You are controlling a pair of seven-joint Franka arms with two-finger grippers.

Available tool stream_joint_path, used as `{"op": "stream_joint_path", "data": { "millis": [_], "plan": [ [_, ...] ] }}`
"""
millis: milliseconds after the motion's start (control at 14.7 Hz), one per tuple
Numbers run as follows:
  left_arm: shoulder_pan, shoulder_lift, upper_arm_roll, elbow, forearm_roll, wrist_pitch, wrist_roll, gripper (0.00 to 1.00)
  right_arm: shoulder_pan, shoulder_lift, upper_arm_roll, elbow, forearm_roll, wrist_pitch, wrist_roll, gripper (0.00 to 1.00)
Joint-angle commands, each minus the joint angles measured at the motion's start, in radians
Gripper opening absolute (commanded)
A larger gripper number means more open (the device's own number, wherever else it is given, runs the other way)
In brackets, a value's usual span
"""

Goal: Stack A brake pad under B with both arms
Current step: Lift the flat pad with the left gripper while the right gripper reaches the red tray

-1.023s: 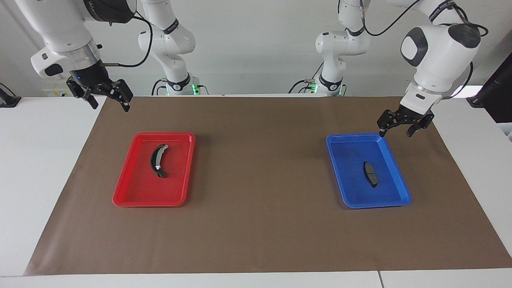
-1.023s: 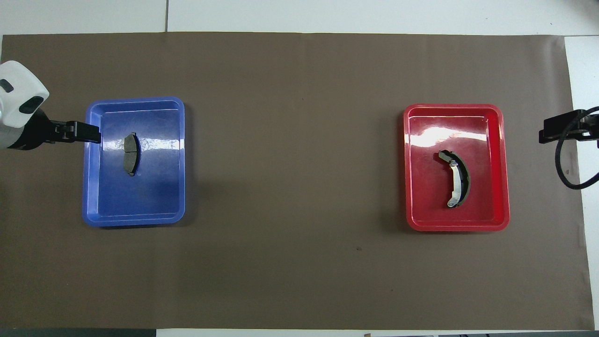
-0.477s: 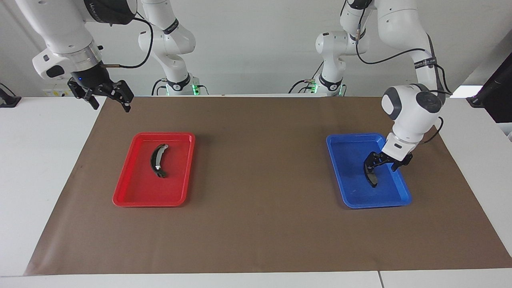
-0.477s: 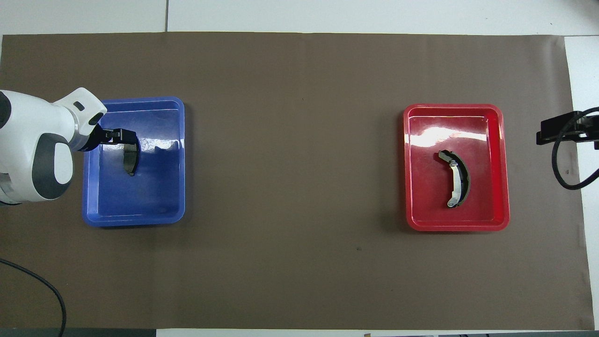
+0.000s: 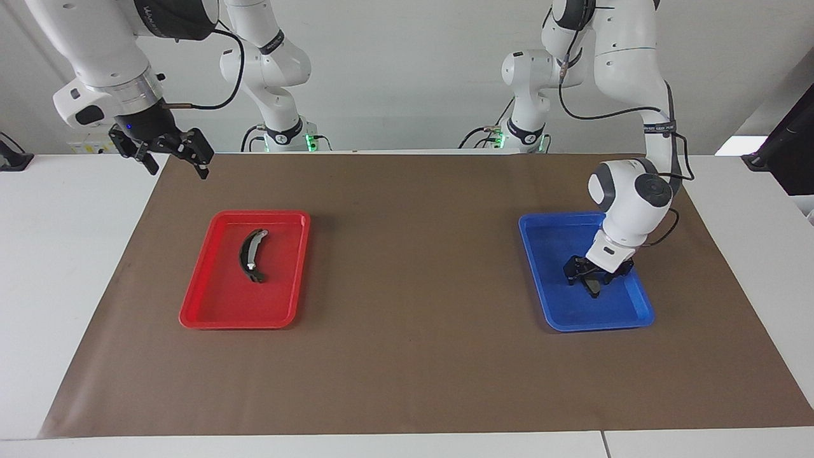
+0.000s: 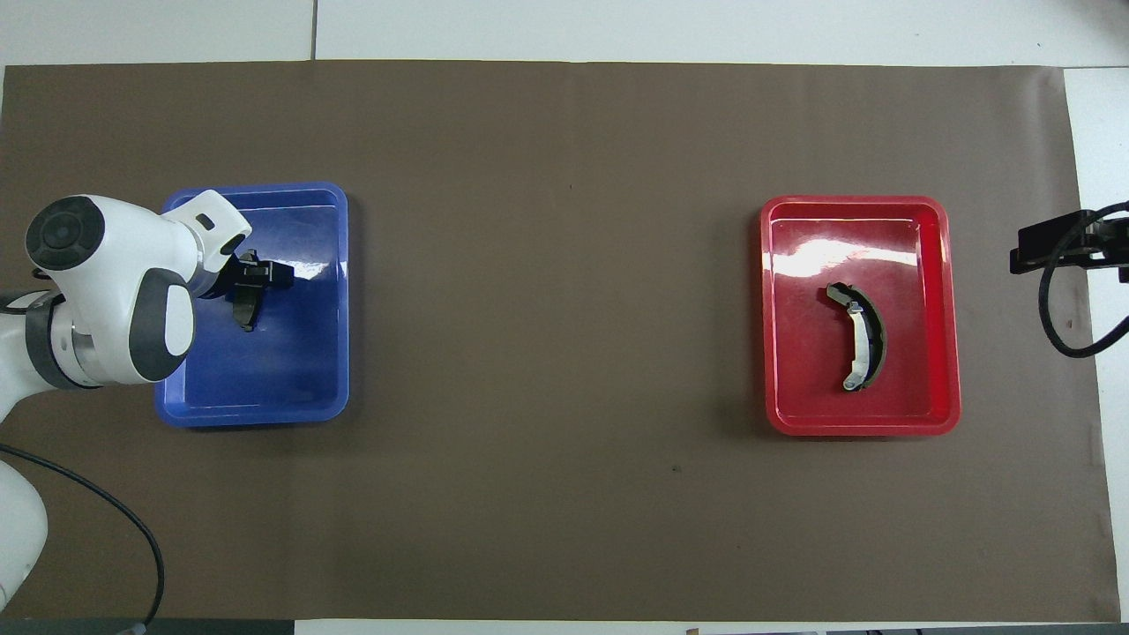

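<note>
left gripper: sitting low in the blue tray, fingers straddling the A brake pad, grip hard to tell
right gripper: waiting spread wide over the worktop's corner

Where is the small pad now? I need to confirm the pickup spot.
The small pad lies in the blue tray toward the left arm's end of the table, directly under the left end effector.

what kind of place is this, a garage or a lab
Most likely a robotics lab, not a garage: two white arms are mounted at a table covered in brown paper, and single brake parts sit staged in a red tray and a blue tray.
</note>
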Motion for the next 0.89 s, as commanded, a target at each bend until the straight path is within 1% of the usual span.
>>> {"op": "stream_joint_path", "data": {
  "millis": [0,205,273,341,545,614,682,818],
  "plan": [
    [-0.002,-0.041,0.007,-0.062,-0.005,-0.007,0.001,0.99,-0.006,-0.017,0.003,-0.023,0.001,0.013,-0.012,1.0],
    [0.008,-0.062,0.009,-0.064,-0.003,-0.036,0.013,0.99,-0.001,-0.017,0.003,-0.029,0.001,0.016,-0.011,1.0],
    [0.014,-0.062,0.007,-0.065,-0.005,-0.036,0.015,0.95,-0.001,-0.017,0.003,-0.029,0.001,0.016,-0.011,1.0],
    [0.015,-0.062,0.007,-0.071,-0.005,-0.036,0.015,0.82,-0.001,-0.018,0.003,-0.029,0.001,0.016,-0.011,1.0],
    [0.018,-0.078,0.007,-0.096,-0.003,-0.027,0.013,0.2,-0.009,-0.018,0.003,-0.029,0.001,0.017,-0.012,1.0],
    [0.021,-0.09,0.007,-0.09,-0.003,-0.027,0.015,0.04,-0.01,-0.018,0.003,-0.029,0.001,0.016,-0.014,1.0],
    [0.024,-0.101,0.007,-0.081,-0.003,-0.028,0.015,0.01,-0.012,-0.018,0.0,-0.027,0.001,0.01,-0.017,1.0],
    [0.021,-0.108,0.007,-0.038,-0.003,-0.036,0.015,0.01,-0.018,-0.018,-0.002,-0.026,0.001,0.01,-0.014,1.0]
  ]
}}
